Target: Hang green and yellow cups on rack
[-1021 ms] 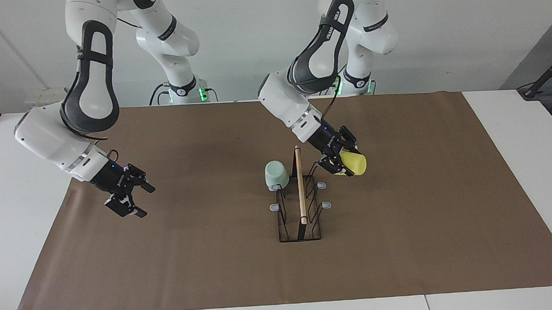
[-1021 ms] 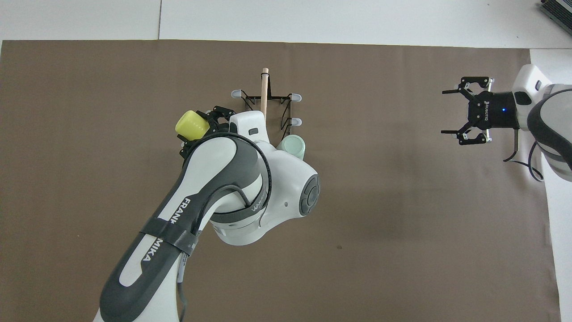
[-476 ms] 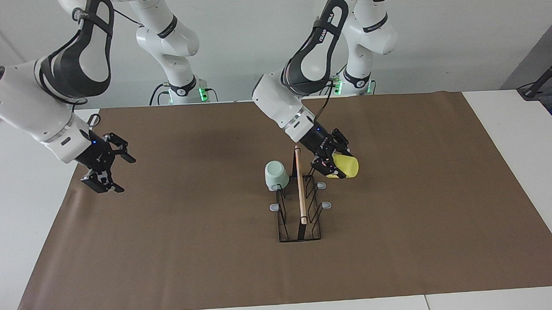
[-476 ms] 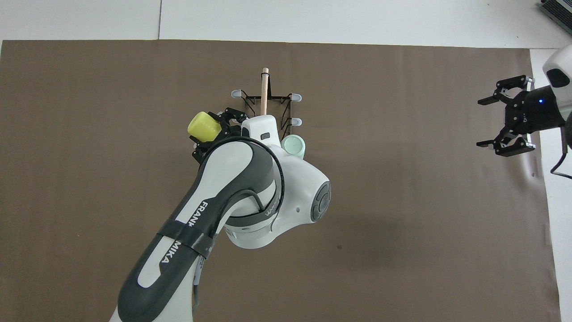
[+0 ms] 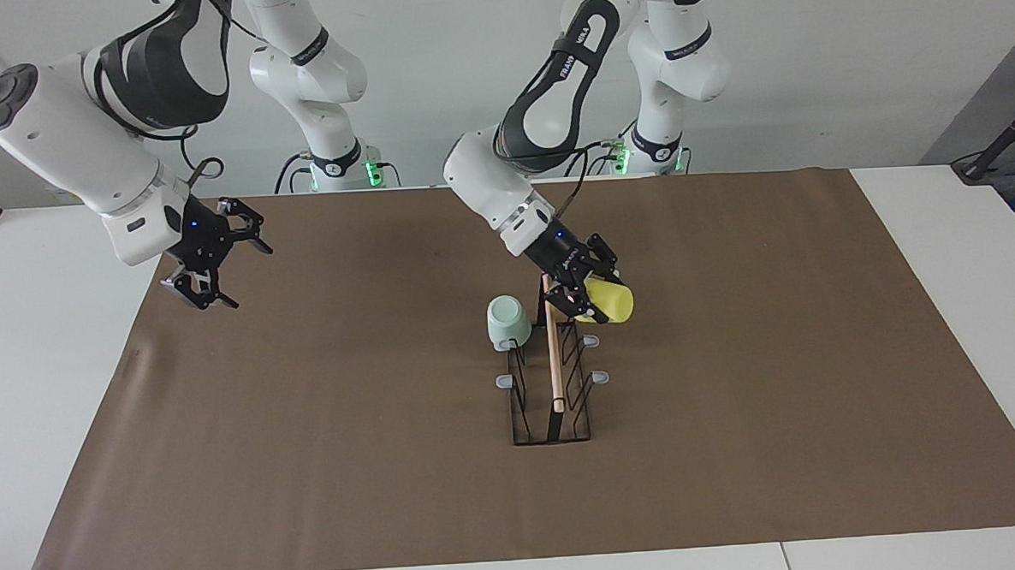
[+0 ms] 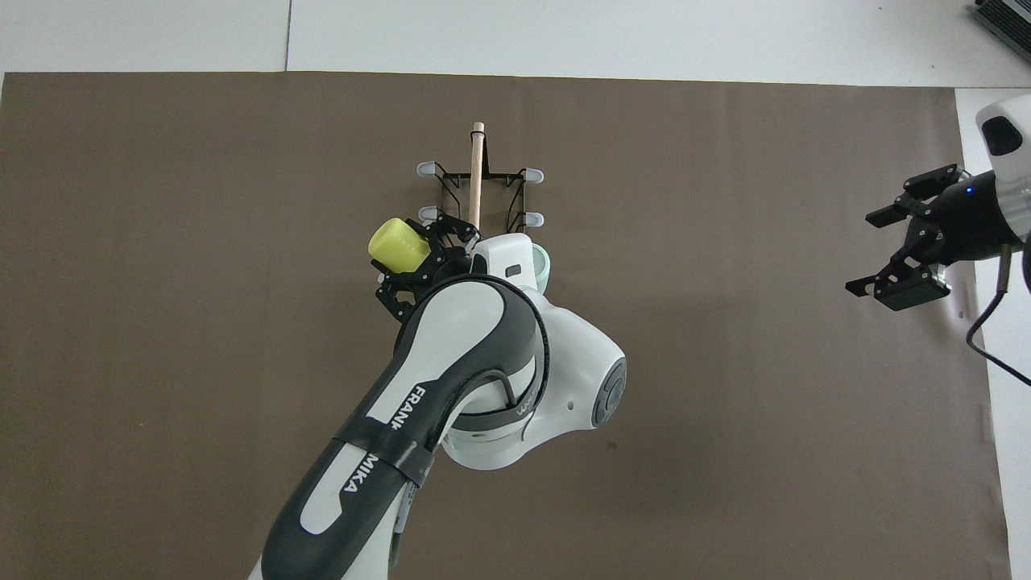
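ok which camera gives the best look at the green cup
The facing view: the green cup shows whole, upside down on a prong of the rack. In the overhead view the left arm covers most of it, leaving only a sliver.

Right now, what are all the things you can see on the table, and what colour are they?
Pale mint green plastic cup: one, hung upside down on the rack, on the prong nearest the robots at the right arm's side.
Bright yellow plastic cup: one, held over the rack's left-arm side.
Black wire rack with wooden rod handle: one, mid-table.
Brown paper mat: one, covering the table.
Left hand: shut on the yellow cup.
Right hand: open, empty, moving over the mat's right-arm end.
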